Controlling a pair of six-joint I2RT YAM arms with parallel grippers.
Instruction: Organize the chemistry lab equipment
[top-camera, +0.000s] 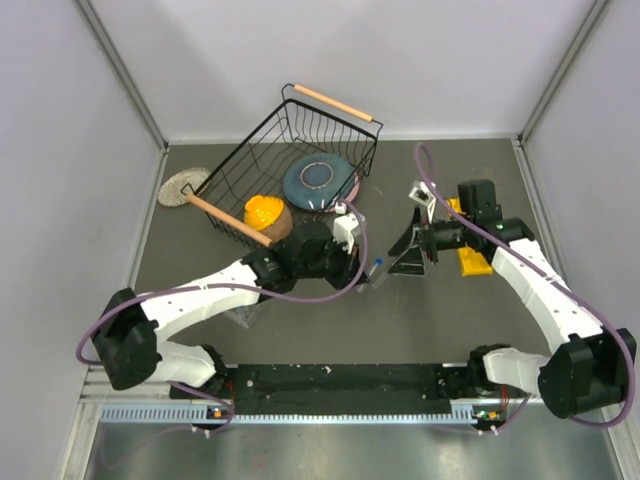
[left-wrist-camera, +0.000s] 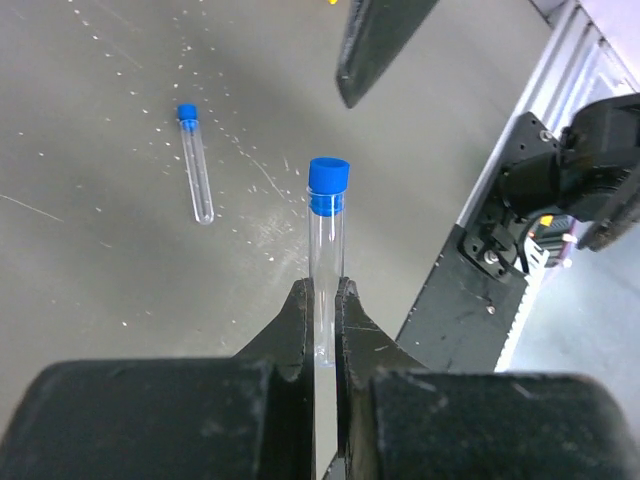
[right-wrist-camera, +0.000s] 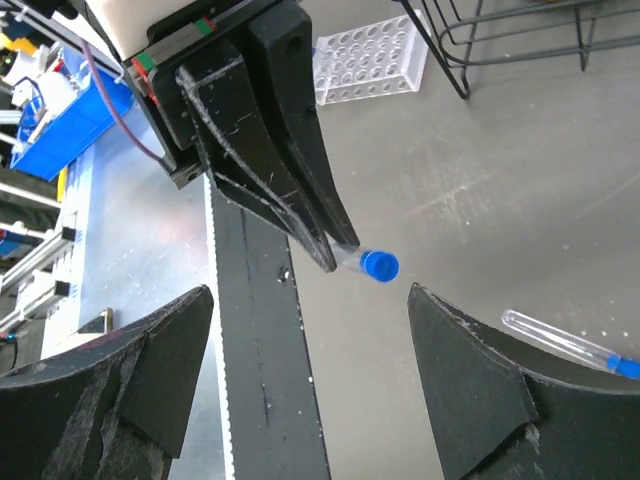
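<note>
My left gripper (left-wrist-camera: 325, 287) is shut on a clear tube with a blue cap (left-wrist-camera: 327, 200) and holds it above the table, cap pointing away from the jaws. In the top view the left gripper (top-camera: 366, 277) is at the table's middle, its tube's cap (top-camera: 378, 266) toward my right gripper (top-camera: 402, 254). My right gripper (right-wrist-camera: 310, 292) is open and empty, facing the held tube (right-wrist-camera: 374, 265) a short way off. A second blue-capped tube (left-wrist-camera: 196, 165) lies flat on the table; it also shows in the right wrist view (right-wrist-camera: 565, 345). A clear rack (right-wrist-camera: 365, 60) and a yellow rack (top-camera: 472, 258) stand on the table. No glass rods show.
A black wire basket (top-camera: 300, 150) with wooden handles stands at the back, holding a blue plate (top-camera: 318, 184) and an orange bowl (top-camera: 266, 215). A round grey disc (top-camera: 183, 186) lies left of it. The black base rail (top-camera: 340, 382) runs along the near edge.
</note>
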